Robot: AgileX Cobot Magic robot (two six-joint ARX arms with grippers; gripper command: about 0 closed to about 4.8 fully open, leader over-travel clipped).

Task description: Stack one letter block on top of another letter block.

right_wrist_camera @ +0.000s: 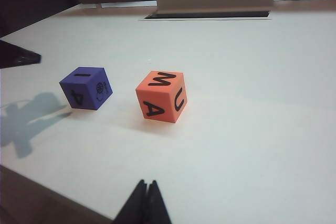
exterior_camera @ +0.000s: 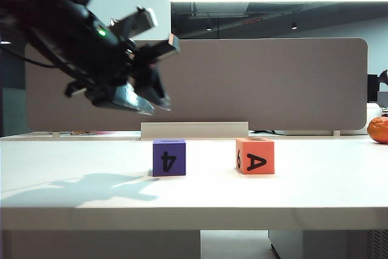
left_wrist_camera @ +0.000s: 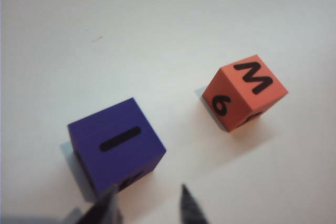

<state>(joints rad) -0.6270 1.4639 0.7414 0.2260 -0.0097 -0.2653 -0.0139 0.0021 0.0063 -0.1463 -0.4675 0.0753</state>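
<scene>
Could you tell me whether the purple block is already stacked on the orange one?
No: purple block sits on the table, apart from the orange block.

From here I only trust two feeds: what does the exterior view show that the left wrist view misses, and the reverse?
Only the exterior view shows the left gripper hanging above the white table, up and left of the small purple cube, the purple cube's "4" face, the small orange-red cube's "A" face, and an orange fruit at far right.

Only the left wrist view shows the cubes' tops: a bar mark on purple, "M" on orange-red.

Both show the cubes apart, unstacked, and the "6" face.
</scene>
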